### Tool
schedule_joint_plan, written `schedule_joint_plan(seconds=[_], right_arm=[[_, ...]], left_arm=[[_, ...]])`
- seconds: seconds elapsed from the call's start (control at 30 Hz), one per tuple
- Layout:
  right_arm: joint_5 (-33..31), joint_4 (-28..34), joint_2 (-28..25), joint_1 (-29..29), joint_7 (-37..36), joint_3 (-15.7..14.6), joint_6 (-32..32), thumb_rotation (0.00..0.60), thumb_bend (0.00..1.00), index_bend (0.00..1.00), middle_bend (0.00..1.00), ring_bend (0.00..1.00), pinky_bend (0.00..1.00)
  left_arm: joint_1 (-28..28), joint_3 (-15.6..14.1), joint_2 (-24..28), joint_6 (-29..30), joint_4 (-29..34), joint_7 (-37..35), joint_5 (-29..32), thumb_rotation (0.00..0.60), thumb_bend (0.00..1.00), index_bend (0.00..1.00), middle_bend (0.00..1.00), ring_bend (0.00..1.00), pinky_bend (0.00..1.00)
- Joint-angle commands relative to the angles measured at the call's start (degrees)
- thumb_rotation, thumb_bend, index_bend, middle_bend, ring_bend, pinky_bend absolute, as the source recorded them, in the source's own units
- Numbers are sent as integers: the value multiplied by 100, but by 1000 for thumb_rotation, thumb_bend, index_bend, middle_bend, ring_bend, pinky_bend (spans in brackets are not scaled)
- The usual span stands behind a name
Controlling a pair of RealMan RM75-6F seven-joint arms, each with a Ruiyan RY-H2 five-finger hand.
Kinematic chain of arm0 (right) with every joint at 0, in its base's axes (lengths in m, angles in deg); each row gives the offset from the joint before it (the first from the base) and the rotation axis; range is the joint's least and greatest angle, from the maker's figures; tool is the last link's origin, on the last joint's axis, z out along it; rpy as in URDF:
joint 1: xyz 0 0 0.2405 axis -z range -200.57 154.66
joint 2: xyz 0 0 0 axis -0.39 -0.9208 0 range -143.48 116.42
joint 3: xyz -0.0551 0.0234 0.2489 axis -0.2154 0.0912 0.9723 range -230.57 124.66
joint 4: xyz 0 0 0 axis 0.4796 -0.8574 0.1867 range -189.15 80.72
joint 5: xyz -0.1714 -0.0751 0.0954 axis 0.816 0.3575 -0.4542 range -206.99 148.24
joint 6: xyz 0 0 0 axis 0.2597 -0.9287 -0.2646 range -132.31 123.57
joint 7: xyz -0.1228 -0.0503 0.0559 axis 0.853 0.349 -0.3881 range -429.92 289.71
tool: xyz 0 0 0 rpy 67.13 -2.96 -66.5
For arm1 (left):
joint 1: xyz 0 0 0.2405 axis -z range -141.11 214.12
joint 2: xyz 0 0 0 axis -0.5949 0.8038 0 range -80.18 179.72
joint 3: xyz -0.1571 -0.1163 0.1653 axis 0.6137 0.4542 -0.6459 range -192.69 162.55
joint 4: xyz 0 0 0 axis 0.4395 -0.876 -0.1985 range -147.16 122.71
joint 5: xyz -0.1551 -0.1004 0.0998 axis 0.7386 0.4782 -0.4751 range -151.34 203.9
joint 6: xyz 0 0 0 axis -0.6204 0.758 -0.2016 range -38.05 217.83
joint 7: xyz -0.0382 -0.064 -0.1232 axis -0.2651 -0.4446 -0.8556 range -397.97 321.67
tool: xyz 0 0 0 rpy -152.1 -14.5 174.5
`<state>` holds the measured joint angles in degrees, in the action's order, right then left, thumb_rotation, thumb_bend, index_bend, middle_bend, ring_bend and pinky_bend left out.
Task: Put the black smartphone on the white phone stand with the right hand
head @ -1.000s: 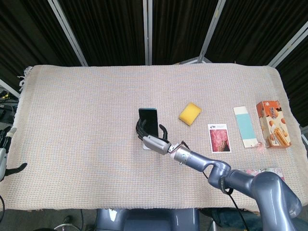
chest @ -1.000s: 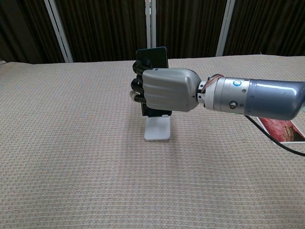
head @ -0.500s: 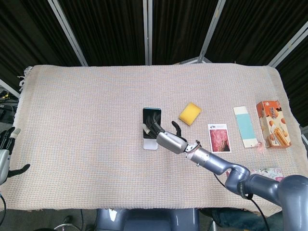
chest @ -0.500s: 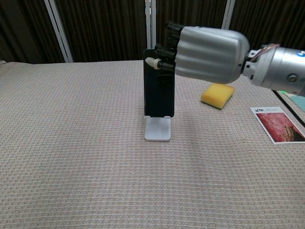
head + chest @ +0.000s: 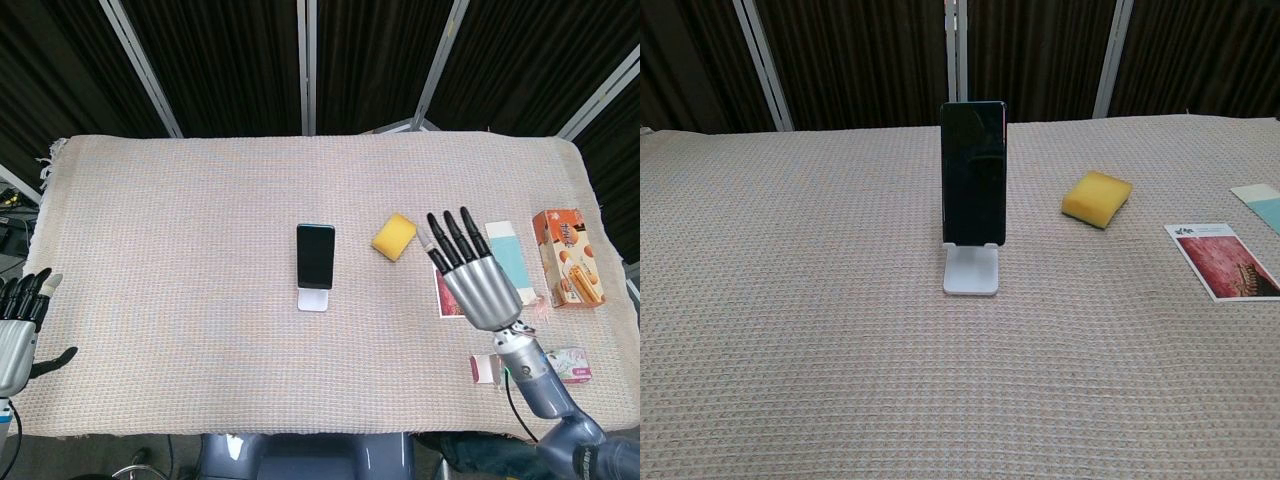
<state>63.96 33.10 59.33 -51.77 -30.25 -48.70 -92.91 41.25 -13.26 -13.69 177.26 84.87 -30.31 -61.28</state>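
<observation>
The black smartphone (image 5: 315, 256) (image 5: 974, 173) stands upright on the white phone stand (image 5: 313, 299) (image 5: 971, 271) near the middle of the table. My right hand (image 5: 473, 275) is raised well to the right of the stand, fingers spread and holding nothing; it does not appear in the chest view. My left hand (image 5: 20, 330) hangs at the table's left edge, fingers apart and empty.
A yellow sponge (image 5: 395, 236) (image 5: 1096, 198) lies right of the phone. A photo card (image 5: 1222, 260), a light blue card (image 5: 506, 240) and an orange snack box (image 5: 568, 257) sit further right. A small pink box (image 5: 573, 363) lies at the front right edge.
My right hand has let go of the smartphone and pulled back to the right and up, opening its fingers. The phone stays standing on the stand.
</observation>
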Motion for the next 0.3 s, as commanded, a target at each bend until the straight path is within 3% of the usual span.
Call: schedule_joint_plan(seconds=[0.03, 0.17, 0.3], right_arm=[[-288, 439, -248, 615, -857, -176, -440, 600, 0, 6, 0, 0, 0], [-449, 743, -308, 1085, -1661, -404, -587, 600, 0, 0, 0, 0, 0], [-515, 628, -281, 1397, -2125, -558, -614, 600, 0, 0, 0, 0, 0]], left_arm=[[-20, -37, -18, 71, 6, -20, -115, 600, 0, 0, 0, 0, 0], [-23, -79, -31, 99, 25, 11, -246, 600, 0, 0, 0, 0, 0], [-11, -106, -43, 62, 18, 35, -289, 600, 0, 0, 0, 0, 0]])
